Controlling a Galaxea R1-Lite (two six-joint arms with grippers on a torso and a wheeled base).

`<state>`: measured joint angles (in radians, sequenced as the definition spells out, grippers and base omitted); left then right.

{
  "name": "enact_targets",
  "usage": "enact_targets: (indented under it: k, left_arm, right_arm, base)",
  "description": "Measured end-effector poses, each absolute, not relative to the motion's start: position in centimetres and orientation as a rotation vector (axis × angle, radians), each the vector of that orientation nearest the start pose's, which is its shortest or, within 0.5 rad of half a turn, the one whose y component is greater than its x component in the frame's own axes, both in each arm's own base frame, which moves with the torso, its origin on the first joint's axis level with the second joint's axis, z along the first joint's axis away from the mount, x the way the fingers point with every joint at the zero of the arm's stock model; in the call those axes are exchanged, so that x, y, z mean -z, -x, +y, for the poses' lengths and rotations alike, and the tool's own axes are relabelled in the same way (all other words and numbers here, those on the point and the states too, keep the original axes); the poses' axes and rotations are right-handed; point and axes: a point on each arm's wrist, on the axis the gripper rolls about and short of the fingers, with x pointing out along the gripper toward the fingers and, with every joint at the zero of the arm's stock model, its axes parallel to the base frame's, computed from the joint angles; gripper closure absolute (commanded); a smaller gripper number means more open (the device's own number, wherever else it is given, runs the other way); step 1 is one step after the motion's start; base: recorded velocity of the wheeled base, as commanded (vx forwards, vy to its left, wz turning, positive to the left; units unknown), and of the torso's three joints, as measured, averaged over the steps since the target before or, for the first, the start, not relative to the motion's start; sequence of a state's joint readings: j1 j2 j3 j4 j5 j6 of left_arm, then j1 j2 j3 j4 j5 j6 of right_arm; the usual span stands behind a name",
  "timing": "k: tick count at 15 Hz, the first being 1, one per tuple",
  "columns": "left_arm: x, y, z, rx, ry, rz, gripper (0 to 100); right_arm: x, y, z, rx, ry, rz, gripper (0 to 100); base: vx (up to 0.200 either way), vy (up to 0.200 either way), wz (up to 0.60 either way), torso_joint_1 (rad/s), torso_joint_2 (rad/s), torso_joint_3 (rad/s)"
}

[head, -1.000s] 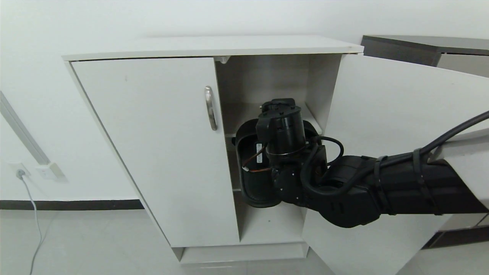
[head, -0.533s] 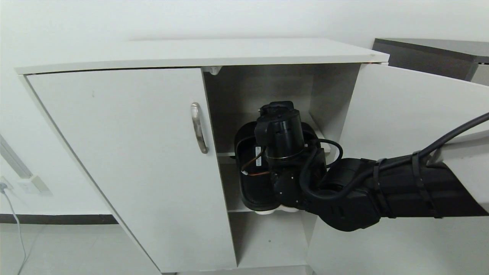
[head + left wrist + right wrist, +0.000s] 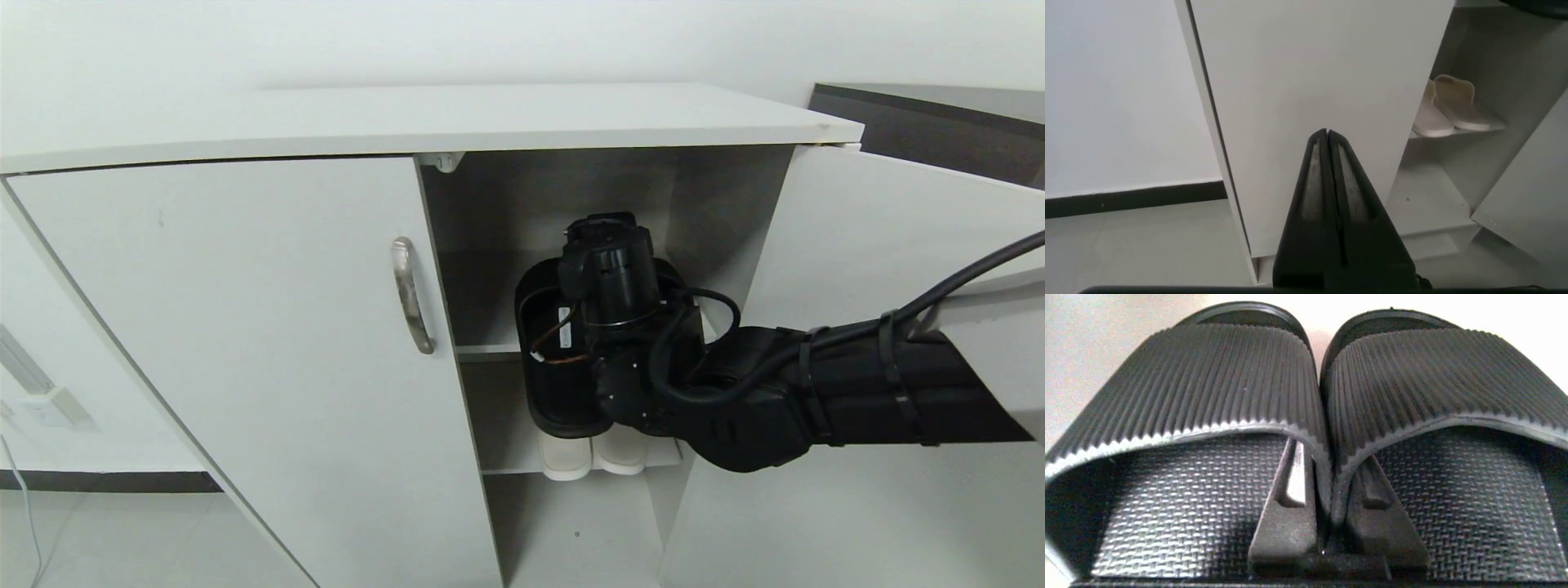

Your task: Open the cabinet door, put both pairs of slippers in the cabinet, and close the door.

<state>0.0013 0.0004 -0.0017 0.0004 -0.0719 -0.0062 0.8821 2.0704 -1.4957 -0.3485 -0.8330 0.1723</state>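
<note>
The white two-door laminate cabinet [image 3: 490, 114] stands with its right-hand door [image 3: 857, 245] swung wide and its left-hand door [image 3: 245, 343] shut. In the open bay the pair of black ribbed rubber slippers [image 3: 549, 392] is at the upper shelf [image 3: 482, 352], heels jutting past its front edge; whether the soles rest on it is hidden. Below, the pair of cream-white slippers [image 3: 592, 455] lies at the front edge of the lower shelf [image 3: 506, 469]. The right gripper [image 3: 1327, 502] is clamped on the black pair's two inner side walls, pinching them together. The left gripper [image 3: 1325, 143] is closed on nothing, low before the left-hand door. I judge this to be the stowing of the second pair. The next move calls for pushing it deeper, setting it flat, letting go, withdrawing, then closing the door.
</note>
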Motion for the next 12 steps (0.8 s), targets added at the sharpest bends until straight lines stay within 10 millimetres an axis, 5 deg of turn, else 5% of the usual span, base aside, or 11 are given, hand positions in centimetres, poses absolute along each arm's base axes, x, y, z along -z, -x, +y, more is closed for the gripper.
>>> enact_targets:
  k: [12]
  left_arm:
    - [-7.6, 2.3, -0.2, 0.07, 0.009, -0.001, 100]
  right_arm:
    - [-24.1, -32.7, 32.2, -0.077, -0.078, 0.201, 100]
  base:
    - [0.0, 0.0, 0.0, 0.0, 0.0, 0.0]
